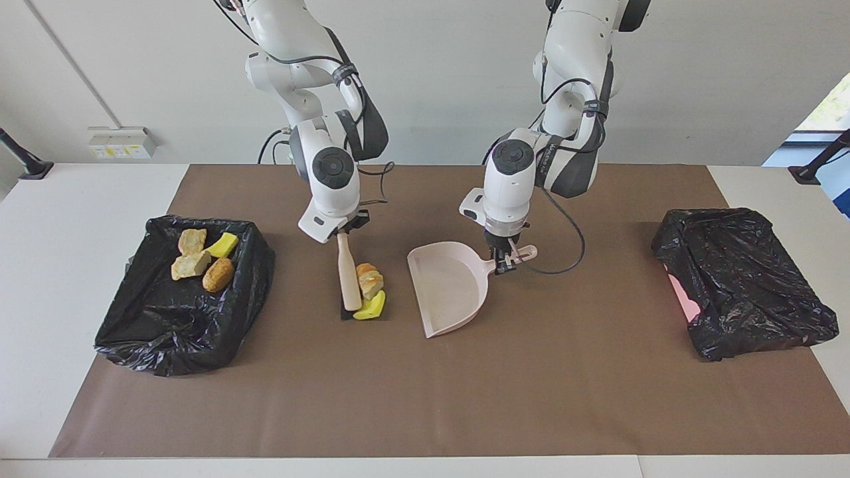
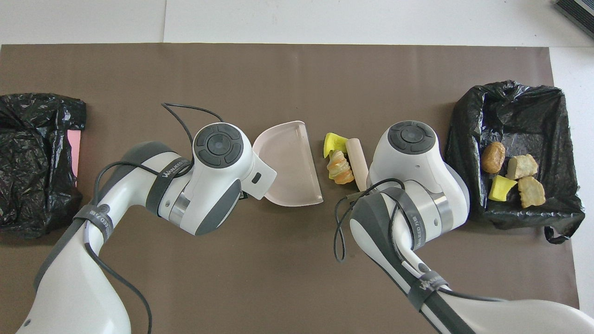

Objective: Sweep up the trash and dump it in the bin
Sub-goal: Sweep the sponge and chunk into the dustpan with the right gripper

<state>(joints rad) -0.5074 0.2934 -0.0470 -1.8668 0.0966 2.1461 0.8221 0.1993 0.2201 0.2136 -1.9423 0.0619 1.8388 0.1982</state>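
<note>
Bin (image 1: 133, 332) at the right arm's end holds 4 lumps (image 1: 199, 255). Right gripper (image 1: 340, 229) clenches brush (image 1: 348, 275), pushing 2 lumps (image 1: 369, 292) near dustpan (image 1: 451, 292), gripped at its handle by left gripper (image 1: 506, 259). Risk: lumps roll past brush, or hit pan lip and scatter.

The white bench (image 1: 80, 199) is covered over most of its top by a brown mat (image 1: 465, 398). On the mat, toward the right arm's end, sits a bin lined with a black bag (image 1: 179, 332), and toward the left arm's end lies a second black-bagged bin (image 1: 744, 292) with a pink edge showing. Between them, on the mat, rest a pale pink dustpan (image 1: 448, 292) and, just beside its open mouth, a bread-like lump (image 1: 369, 280) and a yellow sponge chunk (image 1: 372, 308), with black brush bristles (image 1: 346, 312) touching the mat.
</note>
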